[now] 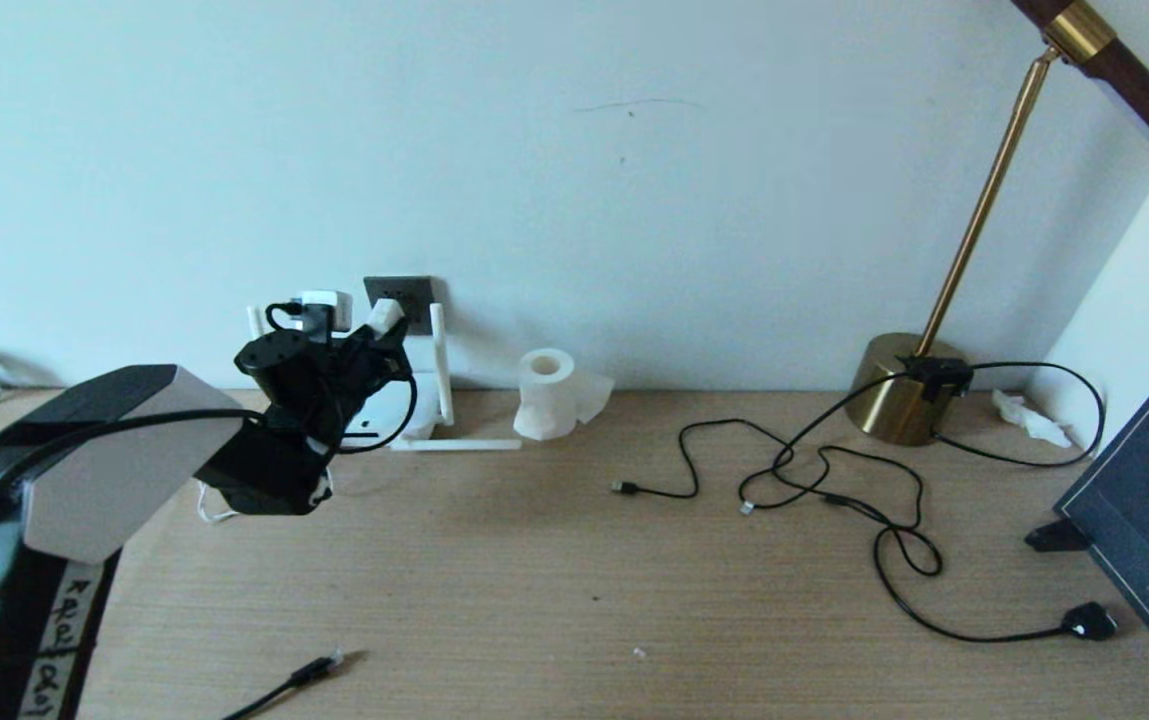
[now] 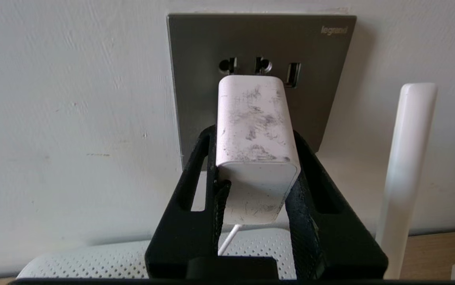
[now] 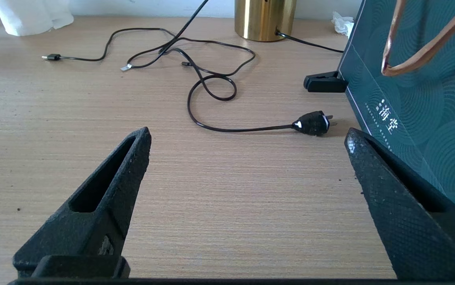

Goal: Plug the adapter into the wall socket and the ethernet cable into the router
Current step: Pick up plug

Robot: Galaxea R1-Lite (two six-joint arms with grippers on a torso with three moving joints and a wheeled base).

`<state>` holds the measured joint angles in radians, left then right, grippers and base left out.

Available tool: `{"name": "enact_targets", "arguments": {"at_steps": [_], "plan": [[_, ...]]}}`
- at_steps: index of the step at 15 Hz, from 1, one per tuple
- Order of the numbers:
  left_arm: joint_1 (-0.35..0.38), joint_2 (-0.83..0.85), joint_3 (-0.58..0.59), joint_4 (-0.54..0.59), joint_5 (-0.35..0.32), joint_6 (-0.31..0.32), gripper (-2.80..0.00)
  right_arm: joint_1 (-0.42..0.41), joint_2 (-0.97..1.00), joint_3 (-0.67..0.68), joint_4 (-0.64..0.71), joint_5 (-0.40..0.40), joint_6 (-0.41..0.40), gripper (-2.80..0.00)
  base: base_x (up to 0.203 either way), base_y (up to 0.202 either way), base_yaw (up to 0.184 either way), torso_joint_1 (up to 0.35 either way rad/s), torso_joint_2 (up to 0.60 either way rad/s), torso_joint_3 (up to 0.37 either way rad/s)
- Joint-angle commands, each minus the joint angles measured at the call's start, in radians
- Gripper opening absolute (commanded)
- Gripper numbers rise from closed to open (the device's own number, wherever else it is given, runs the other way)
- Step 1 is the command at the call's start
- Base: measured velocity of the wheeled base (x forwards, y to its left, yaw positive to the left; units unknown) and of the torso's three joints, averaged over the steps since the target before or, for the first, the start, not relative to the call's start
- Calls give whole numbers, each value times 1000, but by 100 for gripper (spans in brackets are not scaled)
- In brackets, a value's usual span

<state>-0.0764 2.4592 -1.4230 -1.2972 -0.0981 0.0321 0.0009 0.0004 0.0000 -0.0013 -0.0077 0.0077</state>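
We pinch adapter (image 2: 256,158) between left gripper (image 2: 255,186) jaws, long axis running forward from jaws toward wall socket (image 2: 261,51). Nose sits against the plate, just below upper pin holes; whether pins have entered, we cannot tell. Router (image 2: 140,257) below jaws. Right gripper (image 3: 247,158) idle over the desk, jaws spread, far from the socket. Ethernet cable (image 1: 319,668) lies untouched on the desk.

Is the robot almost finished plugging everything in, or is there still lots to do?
Not finished yet. Nothing looks fully done. Right now the left claw grips the adapter right up at the wall socket; whether it is fully pushed in, I cannot tell. Still left: the ethernet cable lies loose on the table's near edge, away from the router. The right claw waits open and empty.
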Motion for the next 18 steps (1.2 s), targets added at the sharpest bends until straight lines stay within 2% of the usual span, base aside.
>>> {"name": "enact_targets", "arguments": {"at_steps": [1, 9, 18], "plan": [[-1, -17, 4, 1, -1, 0, -280, 0, 1, 0, 0, 0, 0, 0, 0, 0, 0, 0, 0, 0], [0, -32, -45, 93, 5, 0, -280, 1, 0, 0, 0, 0, 0, 0, 0, 0, 0, 0, 0, 0], [-2, -49, -34, 118, 26, 0, -280, 1, 1, 0, 0, 0, 0, 0, 0, 0, 0, 0, 0, 0]]}}
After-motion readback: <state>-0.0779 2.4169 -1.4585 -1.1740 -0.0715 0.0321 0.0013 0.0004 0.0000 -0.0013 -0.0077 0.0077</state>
